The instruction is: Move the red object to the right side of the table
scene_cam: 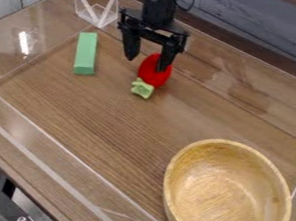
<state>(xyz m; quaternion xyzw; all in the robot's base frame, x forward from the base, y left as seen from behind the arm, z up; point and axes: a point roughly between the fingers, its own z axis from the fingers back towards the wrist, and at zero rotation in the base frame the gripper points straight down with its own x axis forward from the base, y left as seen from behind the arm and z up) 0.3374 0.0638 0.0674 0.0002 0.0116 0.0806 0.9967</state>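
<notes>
The red object (152,73) is a small red toy fruit with a light green leafy end (141,89), lying on the brown wood-grain table (94,137) toward the back, a little left of the middle. My black gripper (149,60) points straight down just over its upper left part. Its jaws stand open, one finger to the left of the fruit and the other over its top right. I see no grip on the fruit. Part of the fruit's top is hidden behind the fingers.
A green rectangular block (86,53) lies to the left of the fruit. A round light wooden bowl (227,197) fills the front right corner. Clear acrylic walls (25,159) edge the tabletop, with a folded clear piece (95,9) at the back left.
</notes>
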